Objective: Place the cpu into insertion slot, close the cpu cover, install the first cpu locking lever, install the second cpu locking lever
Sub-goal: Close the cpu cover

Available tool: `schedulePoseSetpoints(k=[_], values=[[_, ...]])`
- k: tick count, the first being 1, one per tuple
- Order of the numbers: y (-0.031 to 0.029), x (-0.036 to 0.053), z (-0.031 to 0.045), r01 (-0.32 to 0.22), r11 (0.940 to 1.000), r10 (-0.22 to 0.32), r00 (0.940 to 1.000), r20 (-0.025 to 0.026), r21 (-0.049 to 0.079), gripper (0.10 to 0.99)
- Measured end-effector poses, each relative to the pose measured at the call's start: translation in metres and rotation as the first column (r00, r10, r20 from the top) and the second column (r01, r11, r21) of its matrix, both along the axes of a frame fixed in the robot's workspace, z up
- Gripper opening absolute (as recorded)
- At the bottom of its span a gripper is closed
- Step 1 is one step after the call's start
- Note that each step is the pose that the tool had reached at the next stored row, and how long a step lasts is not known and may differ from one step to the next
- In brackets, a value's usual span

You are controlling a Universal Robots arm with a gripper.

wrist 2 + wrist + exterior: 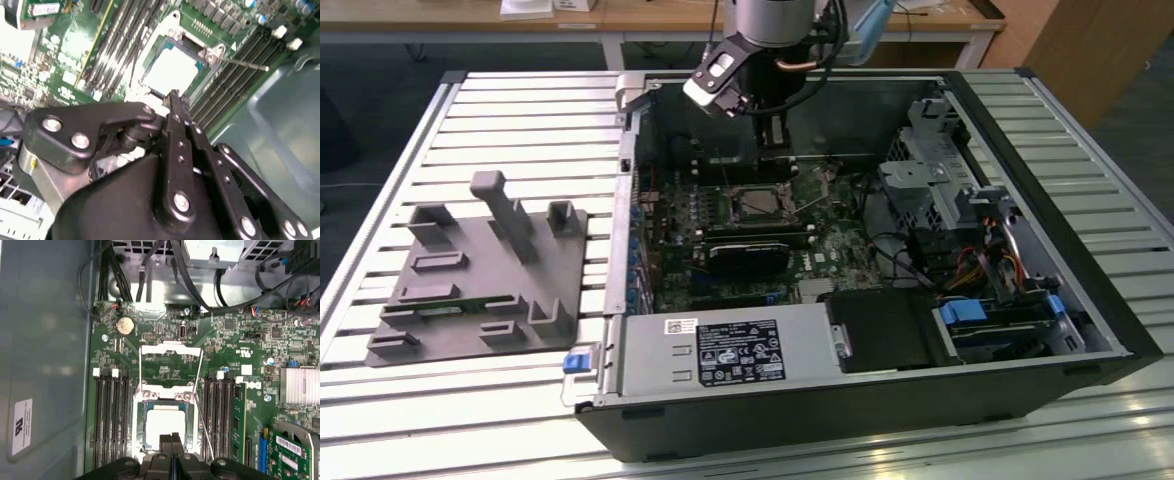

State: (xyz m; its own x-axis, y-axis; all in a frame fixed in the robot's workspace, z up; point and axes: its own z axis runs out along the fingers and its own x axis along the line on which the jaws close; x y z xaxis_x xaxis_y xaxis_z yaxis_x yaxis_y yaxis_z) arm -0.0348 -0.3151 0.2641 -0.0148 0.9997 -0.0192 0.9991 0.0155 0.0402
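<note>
Where the cpu lies: the cpu (164, 426) sits flat in the insertion slot (145, 415), pale face up, and looks square to the rim.
Slot in the scene: in the exterior view it is on the green board in the far half of the open computer case (1067, 250), with long memory slots (110, 425) on either side.
Cover: the cpu cover (170, 347) is swung open beyond the slot's far edge, with board showing through its window. It is not yet closed.
Lever: a thin locking lever (245, 64) stands free beside the slot and is not latched.
Gripper: the gripper (171, 442) hovers over the slot's near edge with its fingers pressed together and nothing between them. I cannot tell whether the tips touch the chip or hang just above it.
Arm: in the exterior view it comes down from the far side over the board.
Step in hand: placing looks done, so closing the cover is my reading.
Doing it well: use the shut tips as a blunt pusher on the cover's free edge and bring it over in an arc.
Care: keep the tips off the chip's face and the lever out from under the frame.
Risk: a sideways drag could shift the chip.
Aside: a grey fixture (480, 270) lies at the exterior view's left.
</note>
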Motion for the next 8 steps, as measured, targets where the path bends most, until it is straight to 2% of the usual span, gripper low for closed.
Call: schedulePoseSetpoints(k=[8], values=[[-0.0087,0.0004,0.0000,0.000,1.0000,0.000,1.0000,-0.0001,0.000,0.106]])
